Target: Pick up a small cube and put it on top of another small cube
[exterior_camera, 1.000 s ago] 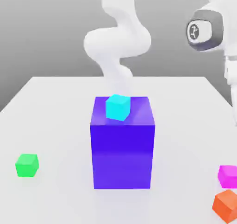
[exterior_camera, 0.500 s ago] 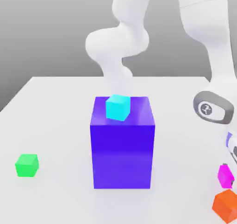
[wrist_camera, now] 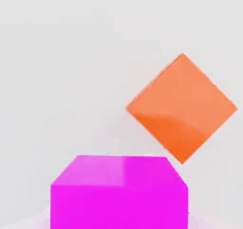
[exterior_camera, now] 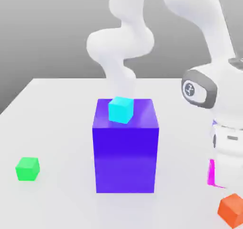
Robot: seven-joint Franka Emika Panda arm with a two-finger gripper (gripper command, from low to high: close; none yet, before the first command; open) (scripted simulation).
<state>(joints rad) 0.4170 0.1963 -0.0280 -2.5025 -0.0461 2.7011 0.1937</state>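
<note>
Exterior view, toward its right: the magenta cube (exterior_camera: 211,173) sits in the jaws (exterior_camera: 224,175), which are closed on it.
No side of it reads as a long axis; in the hand view its edges lie square to the picture, while the orange cube (exterior_camera: 232,210) beside it is turned cornerwise, and whether the magenta one touches the bench (exterior_camera: 61,128) I cannot tell. Farther out stands one big blue-violet block (exterior_camera: 126,159) with one cyan cube (exterior_camera: 121,110) on top, then one green cube (exterior_camera: 27,169) at the exterior view's left: four small cubes, one of each colour, and one block.
</note>
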